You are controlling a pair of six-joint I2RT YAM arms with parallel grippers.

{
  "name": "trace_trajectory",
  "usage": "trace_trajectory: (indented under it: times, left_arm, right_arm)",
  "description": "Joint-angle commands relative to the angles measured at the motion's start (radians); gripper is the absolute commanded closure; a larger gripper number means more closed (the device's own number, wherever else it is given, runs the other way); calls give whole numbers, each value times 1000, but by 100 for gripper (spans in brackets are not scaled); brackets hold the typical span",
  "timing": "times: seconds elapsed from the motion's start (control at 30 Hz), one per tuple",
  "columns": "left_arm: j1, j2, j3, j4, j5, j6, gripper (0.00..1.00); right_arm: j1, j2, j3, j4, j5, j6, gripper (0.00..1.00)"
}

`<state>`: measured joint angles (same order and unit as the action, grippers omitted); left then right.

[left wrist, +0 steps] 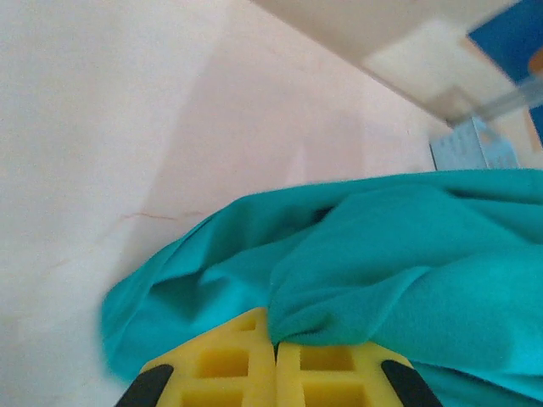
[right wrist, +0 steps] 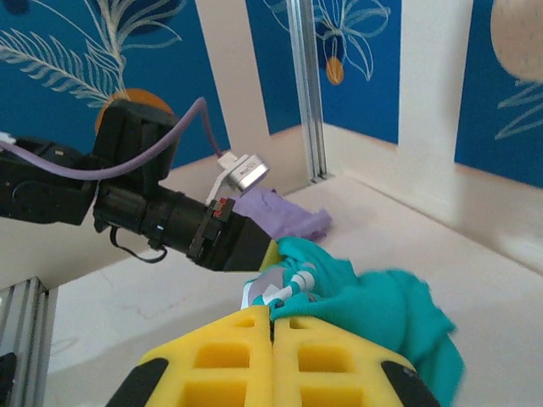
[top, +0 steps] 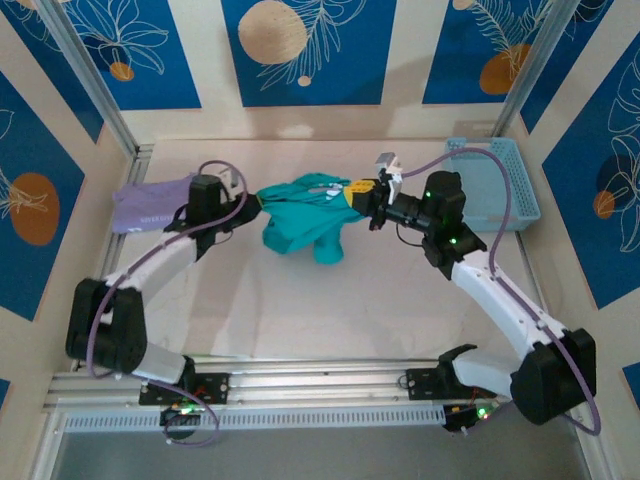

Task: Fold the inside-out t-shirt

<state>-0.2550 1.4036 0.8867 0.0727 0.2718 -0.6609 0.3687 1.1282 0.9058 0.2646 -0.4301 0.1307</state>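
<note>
Your left fingers (left wrist: pixel 222 366), clamped on the left end of the teal t-shirt (top: pixel 302 222), and right fingers (right wrist: pixel 222 356), clamped on its right end: long axis strung between them.

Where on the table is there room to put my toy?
The biggest bare patch of table lies in front of the teal t-shirt, between the left arm and right arm. A thinner strip runs behind it by the back wall. The middle row is crowded: purple bag, left gripper, t-shirt, right gripper, blue basket.
</note>
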Motion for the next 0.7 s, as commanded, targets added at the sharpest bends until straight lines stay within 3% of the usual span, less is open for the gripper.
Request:
trace_trajectory:
  times: [0.0,0.23,0.3,0.37,0.43,0.57,0.67]
  left_arm:
    - [12,-69,-123,-14,-113,-12,100]
    - [1,-12,-276,-27,-32,102,99]
    - [-12,-24,-287,-52,-37,140,88]
    - [-42,-62,-283,-100,-61,191,68]
    - [-90,-119,-271,-150,-116,248,56]
    - [-199,-200,-228,-208,-237,367,41]
    - [-261,-173,-170,-237,-257,440,34]
  right_arm:
    - [-12,-43,-82,0,24,7,100]
    - [0,-42,-313,-42,174,104,100]
    - [2,-42,-337,-74,193,131,100]
    - [6,-46,-356,-107,196,152,100]
    - [17,-58,-378,-123,200,165,100]
    - [34,-81,-408,-149,206,176,100]
    - [36,-96,-421,-156,212,176,100]
